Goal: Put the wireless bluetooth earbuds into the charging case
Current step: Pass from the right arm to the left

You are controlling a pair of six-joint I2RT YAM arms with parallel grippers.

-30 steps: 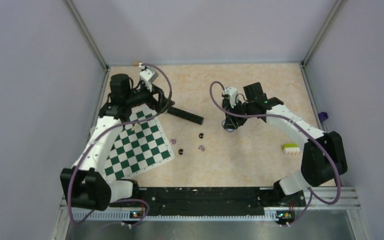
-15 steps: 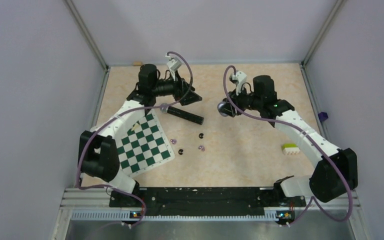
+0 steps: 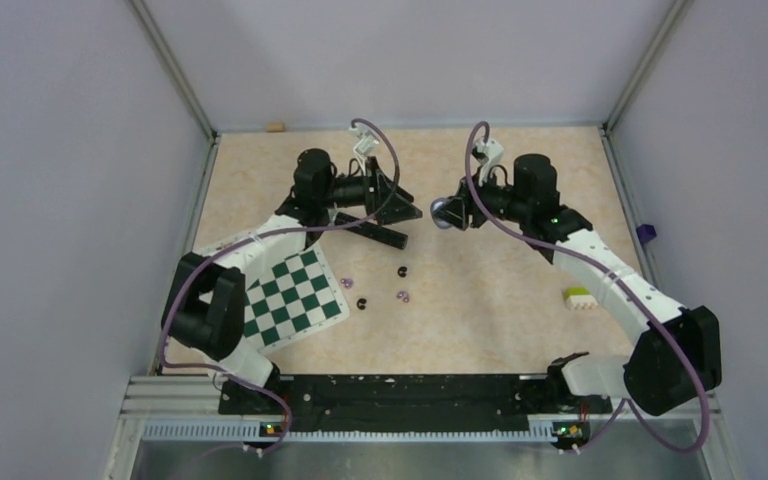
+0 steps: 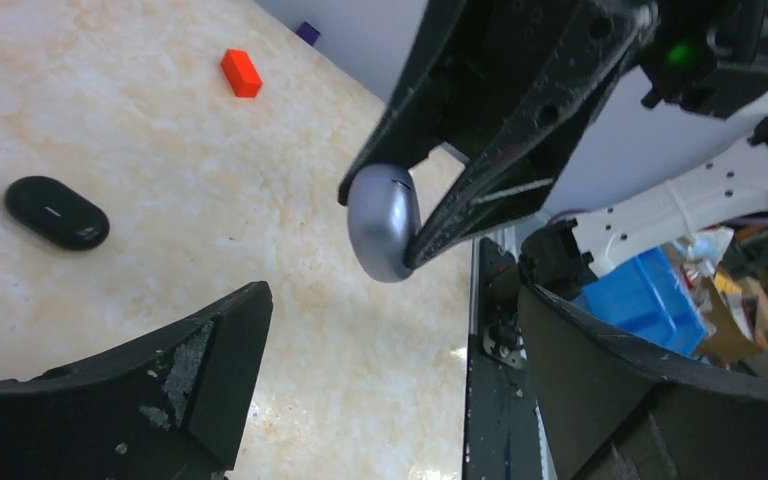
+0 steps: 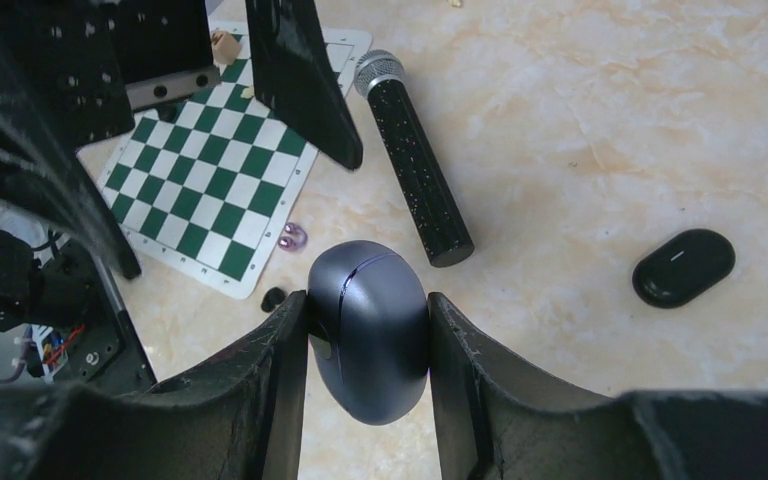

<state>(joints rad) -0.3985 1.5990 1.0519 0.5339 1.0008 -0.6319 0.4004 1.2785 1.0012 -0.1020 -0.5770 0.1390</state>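
- Beige marbled tabletop (image 3: 500,300): everything sits on it except the one case lifted above its far middle, around 12 o'clock
- Green-and-white chessboard mat (image 3: 295,300): lies flat and skewed at about 8 o'clock, partly under the left arm, and plays no part in the job
- Black microphone with a silver mesh head (image 5: 415,170): lies on its side just off the mat's far corner, beneath the left claw
- Left gripper (image 3: 392,195): claw spread wide and holding nothing, turned toward 3 o'clock so it faces the lifted case; it looks placed to steady the case or work its lid
- Right gripper (image 5: 368,300): claw pinching the case by its two long sides, pointing toward 9 o'clock and presenting it to the other arm
- Grey-blue oval charging case (image 4: 382,222): held clear of the table with its lid seam looking closed, so it probably has to be opened before any bud goes in
- Glossy black oval case (image 5: 683,266): lies flat and untouched, at 3 o'clock of the held case in the right wrist view
- Yellow-and-white block (image 3: 581,297): near 4 o'clock, well apart
- Tiny pale purple earbuds (image 3: 346,283) and tiny black earbuds (image 3: 402,270): loose on the table at 6 o'clock of the two claws, none inserted yet
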